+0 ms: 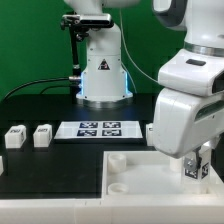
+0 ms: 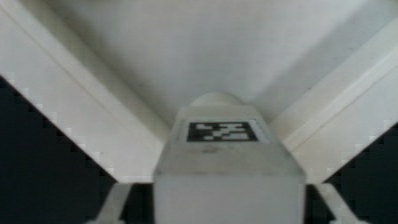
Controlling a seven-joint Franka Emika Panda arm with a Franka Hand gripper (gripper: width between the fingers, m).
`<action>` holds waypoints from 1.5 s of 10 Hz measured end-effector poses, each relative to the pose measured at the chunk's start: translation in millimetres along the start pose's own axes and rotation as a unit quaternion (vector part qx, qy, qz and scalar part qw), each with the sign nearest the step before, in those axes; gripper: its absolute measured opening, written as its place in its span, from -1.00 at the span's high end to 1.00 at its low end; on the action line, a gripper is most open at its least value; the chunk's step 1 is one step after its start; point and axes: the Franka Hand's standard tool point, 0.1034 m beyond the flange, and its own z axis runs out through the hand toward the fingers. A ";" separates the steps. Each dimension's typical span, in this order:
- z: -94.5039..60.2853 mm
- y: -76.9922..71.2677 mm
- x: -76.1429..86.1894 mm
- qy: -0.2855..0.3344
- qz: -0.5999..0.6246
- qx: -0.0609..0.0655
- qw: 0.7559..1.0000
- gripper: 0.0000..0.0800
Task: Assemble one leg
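Observation:
My gripper [image 1: 194, 166] is shut on a leg [image 1: 190, 171], a small white block whose black-and-white tag faces the camera. It stands in the right near corner of the large flat white board [image 1: 135, 165]. In the wrist view the leg [image 2: 221, 150] fills the middle between my fingers [image 2: 121, 200], tag [image 2: 221, 130] showing, with a corner of the white board [image 2: 196, 50] beneath it. Two more legs [image 1: 14, 137] [image 1: 42, 134] stand on the black table at the exterior view's left.
The marker board [image 1: 100, 128] lies flat on the table behind the white board. A round socket [image 1: 118, 185] shows in the white board's near corner. The robot base [image 1: 103, 75] stands at the back, with a cable running off to the exterior view's left.

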 end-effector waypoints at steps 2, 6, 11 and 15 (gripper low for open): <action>0.4 -0.2 0.0 0.001 0.107 0.000 0.994 0.27; 0.2 0.9 1.5 0.013 0.386 0.004 0.923 0.27; -0.5 2.1 -2.1 0.006 0.616 0.017 0.788 0.25; -0.3 11.9 -16.6 -0.009 0.702 -0.003 0.713 0.23</action>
